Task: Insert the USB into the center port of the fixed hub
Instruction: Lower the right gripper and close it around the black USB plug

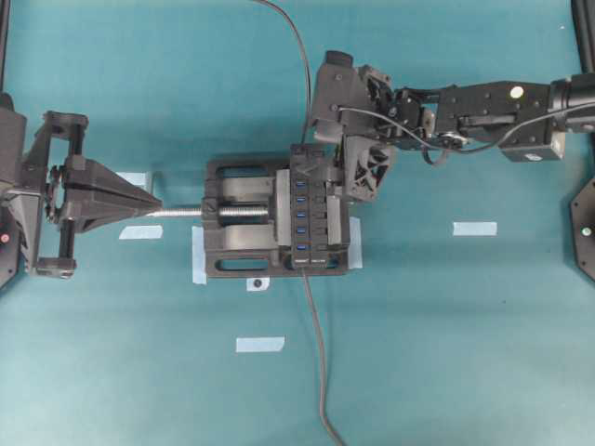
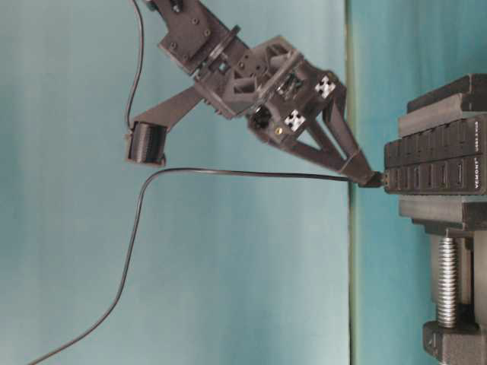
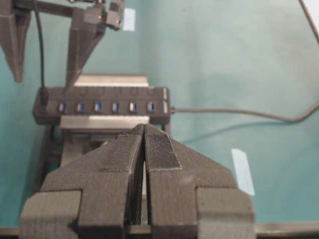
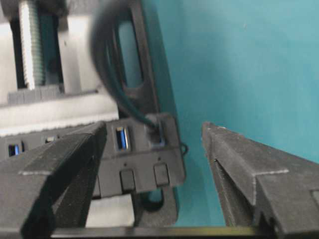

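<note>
- The fixed hub (image 1: 310,221) sits clamped in a black vise (image 1: 244,229) on the teal bench (image 1: 446,334), its row of blue slots facing up.
- The USB (image 4: 157,130) is plugged into the end slot of the hub, the one nearest the right arm, not into the center port (image 3: 106,106); in the left wrist view that middle stretch of blue slots shows nothing in it.
- Its thin dark cable (image 2: 228,173) runs from the plug away across the bench and out of view.
- The right claw (image 4: 154,149) is released: its two fingers stand wide apart on either side of the hub's end, and neither touches the plug in the right wrist view.
- In the table-level view one fingertip of the right claw lies just beside the plug at the hub's edge.
- The left claw (image 3: 144,144) is clenched on nothing, its pads pressed together, and hovers well apart from the hub, at the tip of the vise's silver screw (image 1: 186,213).
- Pieces of pale tape (image 1: 474,228) lie on the bench around the vise.
</note>
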Controlling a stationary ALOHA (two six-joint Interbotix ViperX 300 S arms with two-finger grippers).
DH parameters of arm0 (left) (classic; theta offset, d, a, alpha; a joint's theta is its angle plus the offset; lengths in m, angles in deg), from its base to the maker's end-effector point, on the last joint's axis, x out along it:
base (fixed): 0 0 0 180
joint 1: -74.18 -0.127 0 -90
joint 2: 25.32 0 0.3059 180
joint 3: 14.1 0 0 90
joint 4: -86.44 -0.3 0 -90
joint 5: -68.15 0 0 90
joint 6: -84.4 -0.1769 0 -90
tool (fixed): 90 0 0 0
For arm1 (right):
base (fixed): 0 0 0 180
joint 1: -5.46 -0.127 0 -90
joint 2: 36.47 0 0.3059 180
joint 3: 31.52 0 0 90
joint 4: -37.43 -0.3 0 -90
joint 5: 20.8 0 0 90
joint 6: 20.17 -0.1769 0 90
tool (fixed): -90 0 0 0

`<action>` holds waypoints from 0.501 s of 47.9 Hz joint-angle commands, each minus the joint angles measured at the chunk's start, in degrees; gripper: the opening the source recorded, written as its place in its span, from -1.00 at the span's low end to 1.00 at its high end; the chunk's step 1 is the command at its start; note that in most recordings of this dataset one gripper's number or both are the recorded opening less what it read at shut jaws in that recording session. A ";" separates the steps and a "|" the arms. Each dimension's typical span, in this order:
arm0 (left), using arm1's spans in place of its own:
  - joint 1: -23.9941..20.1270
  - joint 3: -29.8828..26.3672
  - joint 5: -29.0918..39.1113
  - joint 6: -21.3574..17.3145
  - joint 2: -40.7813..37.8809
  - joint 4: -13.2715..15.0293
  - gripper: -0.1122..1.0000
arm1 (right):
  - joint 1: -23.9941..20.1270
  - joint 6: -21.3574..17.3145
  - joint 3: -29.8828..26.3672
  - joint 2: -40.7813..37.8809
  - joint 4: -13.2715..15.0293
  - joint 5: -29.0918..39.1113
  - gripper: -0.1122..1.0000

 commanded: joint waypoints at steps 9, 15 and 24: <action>0.00 -0.70 -0.26 0.09 0.00 0.00 -0.80 | -0.18 0.35 -1.32 0.09 0.09 -0.44 0.53; 0.09 -0.62 -0.26 0.09 0.00 0.00 -0.80 | -0.18 0.35 -1.49 -0.18 0.00 -0.44 0.39; 0.00 -0.62 -0.26 0.09 0.00 0.00 -0.80 | -0.18 0.44 -1.49 -0.26 0.09 -0.53 0.08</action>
